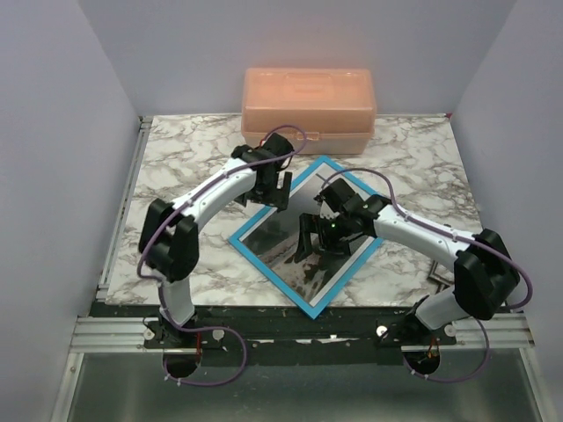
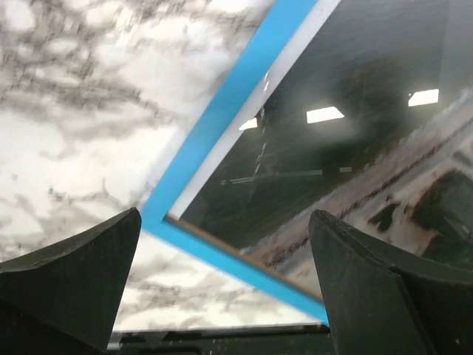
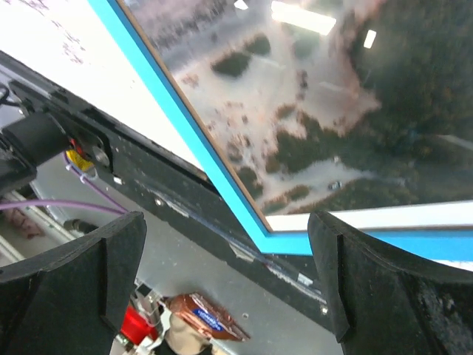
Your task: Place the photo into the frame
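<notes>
The frame (image 1: pixel 268 266) lies flat on the marble table, blue side up, turned like a diamond. The photo (image 1: pixel 303 268), dark scenery with pale streaks and a white border, shows behind its pane. My left gripper (image 1: pixel 279 191) hovers open and empty over the frame's upper left edge; its view shows the frame's blue left corner (image 2: pixel 214 140) and the photo (image 2: pixel 384 148). My right gripper (image 1: pixel 313 241) hovers open and empty over the frame's middle; its view shows the blue near corner (image 3: pixel 185 126) and the photo (image 3: pixel 310 111).
A translucent orange lidded box (image 1: pixel 308 102) stands at the back of the table (image 1: pixel 185 158). The table's dark front rail (image 1: pixel 290 316) runs just below the frame's near corner. White walls close in left and right.
</notes>
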Tool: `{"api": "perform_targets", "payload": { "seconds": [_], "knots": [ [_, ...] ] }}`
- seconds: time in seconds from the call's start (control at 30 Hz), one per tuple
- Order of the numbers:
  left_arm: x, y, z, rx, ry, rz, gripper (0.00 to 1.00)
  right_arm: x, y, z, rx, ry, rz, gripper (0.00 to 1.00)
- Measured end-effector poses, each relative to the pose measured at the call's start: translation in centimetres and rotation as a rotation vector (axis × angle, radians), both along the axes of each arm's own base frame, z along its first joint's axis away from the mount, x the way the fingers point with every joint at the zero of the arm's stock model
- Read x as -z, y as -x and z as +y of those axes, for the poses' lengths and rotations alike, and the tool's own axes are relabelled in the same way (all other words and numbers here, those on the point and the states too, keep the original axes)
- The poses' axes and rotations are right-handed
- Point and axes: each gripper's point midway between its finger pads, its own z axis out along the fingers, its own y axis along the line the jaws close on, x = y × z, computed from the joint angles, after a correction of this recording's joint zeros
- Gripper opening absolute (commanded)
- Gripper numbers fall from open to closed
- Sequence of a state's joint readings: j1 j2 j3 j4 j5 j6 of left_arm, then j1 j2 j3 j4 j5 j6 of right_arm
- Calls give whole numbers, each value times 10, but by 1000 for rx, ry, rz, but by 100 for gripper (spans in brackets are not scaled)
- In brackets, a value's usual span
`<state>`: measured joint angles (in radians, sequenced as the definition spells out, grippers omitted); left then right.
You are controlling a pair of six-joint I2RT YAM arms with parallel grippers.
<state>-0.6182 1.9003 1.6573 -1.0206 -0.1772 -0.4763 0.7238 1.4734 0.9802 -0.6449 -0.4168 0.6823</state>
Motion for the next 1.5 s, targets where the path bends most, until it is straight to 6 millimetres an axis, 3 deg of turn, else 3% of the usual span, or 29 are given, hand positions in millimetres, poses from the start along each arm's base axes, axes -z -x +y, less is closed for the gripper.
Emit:
{"api": "perform_targets", "payload": {
  "seconds": [0.2,0.4,0.53,0.73,1.0,1.13,1.23,1.33,1.5],
  "knots": [
    [-15,50,34,-45,110,-20,98,-9,-53,-3,34,10,-88,100],
    [15,97,54,-137,265,61,98,-5,-127,-58,189,50,-133,100],
    [36,130,47,-156,381,140,96,-1,-171,-106,306,74,-150,100],
    [53,165,29,-190,573,223,93,9,-227,-173,458,115,-170,100],
    [67,185,12,-262,737,312,92,12,-296,-209,538,157,-245,100],
    [65,181,5,-270,782,310,91,35,-311,-215,549,181,-224,100],
    [64,177,0,-276,805,318,91,59,-310,-215,543,188,-176,100],
    [64,175,-3,-282,821,325,91,55,-314,-211,537,153,-192,100],
    [65,167,-10,-295,848,344,91,56,-297,-205,521,108,-170,100]
  ]
}}
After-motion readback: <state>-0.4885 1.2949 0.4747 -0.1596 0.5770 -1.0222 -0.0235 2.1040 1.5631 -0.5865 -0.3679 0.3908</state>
